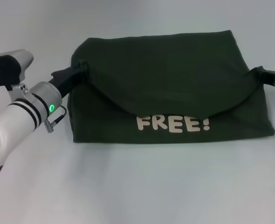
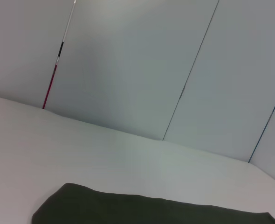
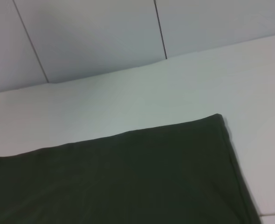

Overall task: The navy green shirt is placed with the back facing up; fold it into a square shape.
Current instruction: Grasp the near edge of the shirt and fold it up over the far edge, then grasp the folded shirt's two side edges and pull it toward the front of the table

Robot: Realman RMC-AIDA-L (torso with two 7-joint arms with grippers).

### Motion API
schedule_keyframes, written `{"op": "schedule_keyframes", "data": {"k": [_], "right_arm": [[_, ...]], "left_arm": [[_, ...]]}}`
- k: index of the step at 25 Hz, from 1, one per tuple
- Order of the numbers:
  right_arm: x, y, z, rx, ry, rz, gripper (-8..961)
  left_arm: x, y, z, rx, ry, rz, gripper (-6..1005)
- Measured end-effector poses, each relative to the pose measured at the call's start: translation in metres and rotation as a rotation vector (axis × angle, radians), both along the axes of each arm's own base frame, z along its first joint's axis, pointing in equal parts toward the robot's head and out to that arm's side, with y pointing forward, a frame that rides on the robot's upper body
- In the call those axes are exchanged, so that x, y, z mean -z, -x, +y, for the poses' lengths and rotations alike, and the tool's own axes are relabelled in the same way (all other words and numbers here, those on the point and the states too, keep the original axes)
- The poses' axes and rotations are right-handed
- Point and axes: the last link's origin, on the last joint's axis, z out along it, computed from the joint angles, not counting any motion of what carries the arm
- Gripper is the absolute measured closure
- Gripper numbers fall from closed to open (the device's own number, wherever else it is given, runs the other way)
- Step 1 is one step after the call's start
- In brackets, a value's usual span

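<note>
I see the navy green shirt (image 1: 170,70) on the white table (image 1: 137,186), long axis left-to-right, "FREE!" print (image 1: 173,123) nearest me; left gripper (image 1: 80,70) and right gripper (image 1: 260,71) each pinch an edge of the draped upper layer.

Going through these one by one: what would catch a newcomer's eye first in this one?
The dark green shirt, half folded on the white table, fills the middle of the head view; its upper layer droops in a curve over pale "FREE!" lettering near the front edge. The left gripper pinches the fold's left corner and the right gripper meets the right corner, so the cloth hangs between them.
</note>
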Motion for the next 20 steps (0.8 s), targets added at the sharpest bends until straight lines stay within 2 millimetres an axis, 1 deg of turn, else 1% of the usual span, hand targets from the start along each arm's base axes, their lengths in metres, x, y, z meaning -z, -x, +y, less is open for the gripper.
{"op": "schedule_keyframes", "data": {"k": [3,11,14,16,17,18,19,20], "right_arm": [[0.002,0.001,0.000,0.001,0.003,0.005,907],[0.011,-0.004,-0.006,0.019,0.022,0.011,806],[0.010,-0.006,-0.007,0.019,0.021,0.009,769],[0.009,-0.008,-0.008,0.022,0.020,0.010,744],[0.007,-0.010,-0.009,0.025,0.017,0.011,731],[0.006,-0.011,-0.010,0.024,0.016,0.015,690],[0.005,-0.011,-0.011,0.020,0.016,0.024,649],[0.003,-0.011,-0.013,0.009,0.021,0.041,609]], "left_arm": [[0.001,-0.001,0.000,0.003,0.004,-0.003,936],[0.005,-0.005,-0.002,0.028,0.020,-0.001,844],[0.004,-0.001,-0.003,0.011,0.024,-0.022,810],[0.002,0.006,-0.007,-0.017,0.022,-0.060,716],[-0.006,0.015,-0.013,-0.021,0.003,-0.125,670],[-0.006,0.015,-0.013,-0.021,0.003,-0.125,623],[-0.011,0.019,-0.017,-0.016,-0.008,-0.157,576],[-0.015,0.021,-0.023,0.008,-0.016,-0.191,553]]}}
